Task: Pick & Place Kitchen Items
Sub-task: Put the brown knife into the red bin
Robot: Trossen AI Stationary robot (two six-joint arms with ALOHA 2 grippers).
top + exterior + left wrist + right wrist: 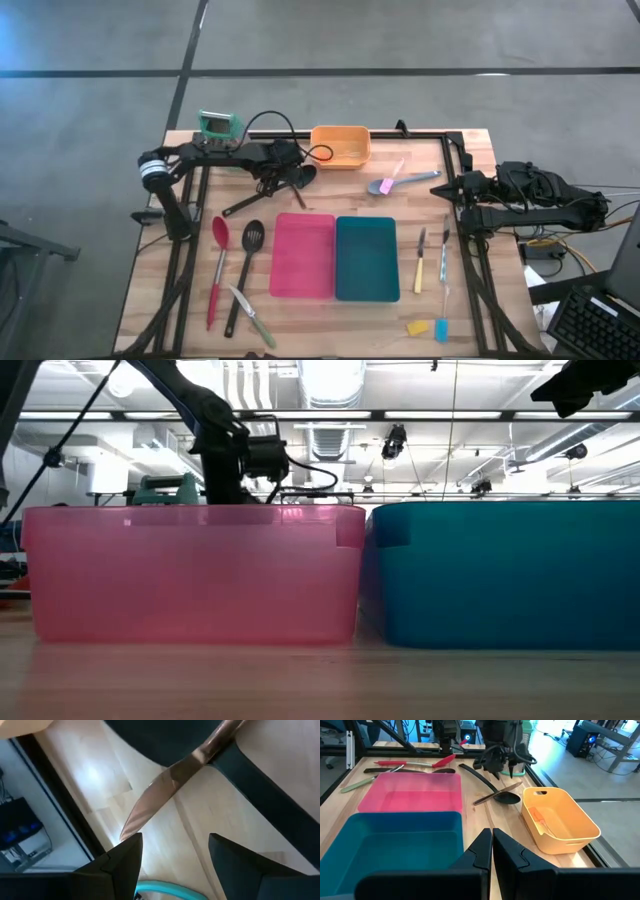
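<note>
My left gripper (287, 180) is open just above the table's far middle, over a black spoon (262, 194) and a slim knife (155, 795) whose blade lies across the spoon (506, 797). In the left wrist view the blade's tip end is at the left fingertip. My right gripper (490, 837) is shut and empty at the table's right edge (462, 192). A red spoon (218, 262), a black slotted spatula (247, 268) and a green-handled knife (256, 316) lie at the near left. A lilac spoon (402, 182) lies at the far right.
A pink bin (303, 257) and a teal bin (367, 258) stand side by side in the middle. An orange basket (341, 146) and a teal-topped grater (218, 126) stand at the far edge. Two knives (432, 258) and yellow and blue pieces (428, 327) lie at the near right.
</note>
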